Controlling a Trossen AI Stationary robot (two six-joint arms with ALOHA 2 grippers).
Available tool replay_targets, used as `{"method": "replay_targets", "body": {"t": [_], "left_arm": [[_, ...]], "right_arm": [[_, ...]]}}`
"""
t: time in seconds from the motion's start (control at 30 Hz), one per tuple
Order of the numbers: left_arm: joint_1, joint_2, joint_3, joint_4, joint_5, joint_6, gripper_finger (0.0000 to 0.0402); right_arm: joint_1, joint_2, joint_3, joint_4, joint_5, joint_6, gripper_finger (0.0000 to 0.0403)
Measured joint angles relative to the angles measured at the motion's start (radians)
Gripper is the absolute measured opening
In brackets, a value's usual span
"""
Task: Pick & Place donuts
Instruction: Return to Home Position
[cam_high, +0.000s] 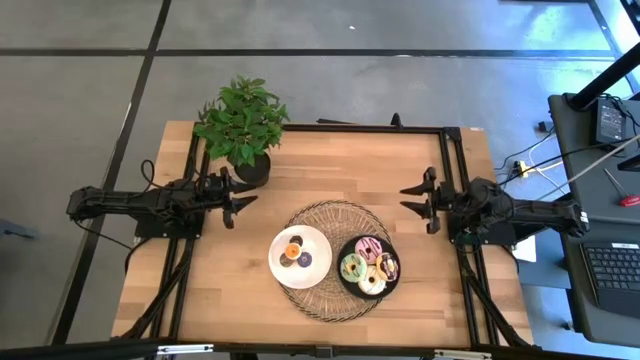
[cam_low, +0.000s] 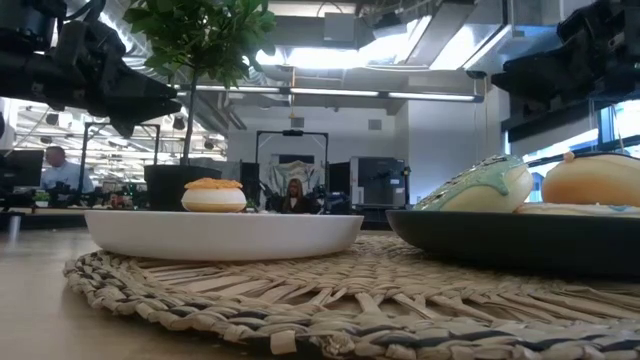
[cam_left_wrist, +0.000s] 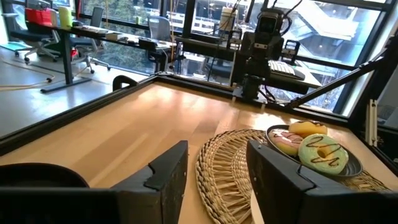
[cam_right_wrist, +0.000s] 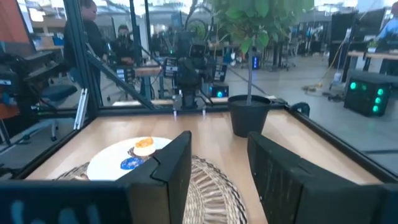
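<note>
The wooden table (cam_high: 330, 160) has a round woven mat (cam_high: 331, 214) in the middle. 2 plates sit side by side on the mat.

The white plate (cam_high: 314, 240) holds 4 tiny donuts. The orange donut (cam_high: 293, 250) is there, with the purple donut (cam_high: 304, 260) and 2 brown donuts (cam_high: 288, 263) close beside it. In the low view the orange donut (cam_low: 213, 195) sits on top of the white plate (cam_low: 225, 236).

The black plate (cam_high: 342, 284) is just to the right of the white plate. It holds 4 big donuts packed close together: the pink donut (cam_high: 369, 249), the green donut (cam_high: 352, 266), the cream donut (cam_high: 372, 281) and the chocolate donut (cam_high: 388, 266). The left wrist view shows dark squiggles of icing on the green donut (cam_left_wrist: 322, 155).

The left claw (cam_high: 238, 197) hangs over the left side of the table, next to the potted plant (cam_high: 240, 120) and away from the plates. Its 2 fingers are partly open and there is nothing between them.

The right claw (cam_high: 405, 199) hangs over the right side of the table, up past the black plate and not touching it. Its fingers are partly open too, and it has nothing in them.
</note>
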Motion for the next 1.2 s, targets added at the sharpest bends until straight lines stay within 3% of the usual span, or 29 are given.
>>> {"method": "replay_targets", "body": {"t": [0.37, 0.53, 0.73, 0.9, 1.2], "left_arm": [[0.0, 0.001, 0.0, 0.0, 0.0, 0.0, 0.0161], [0.0, 0.001, 0.0, 0.0, 0.0, 0.0, 0.016], [0.0, 0.001, 0.0, 0.0, 0.0, 0.0, 0.0158], [0.0, 0.001, 0.0, 0.0, 0.0, 0.0, 0.0159], [0.0, 0.001, 0.0, 0.0, 0.0, 0.0, 0.016]], "right_arm": [[0.0, -0.002, -0.043, 0.068, 0.017, 0.0, 0.0157], [0.0, -0.002, -0.043, 0.041, 0.021, 0.001, 0.0157], [0.0, -0.002, -0.042, -0.09, 0.144, -0.014, 0.0157], [0.0, 0.004, -0.042, -0.12, 0.15, 0.0, 0.0157], [0.0, 0.012, -0.042, -0.119, 0.152, -0.165, 0.0157]]}}
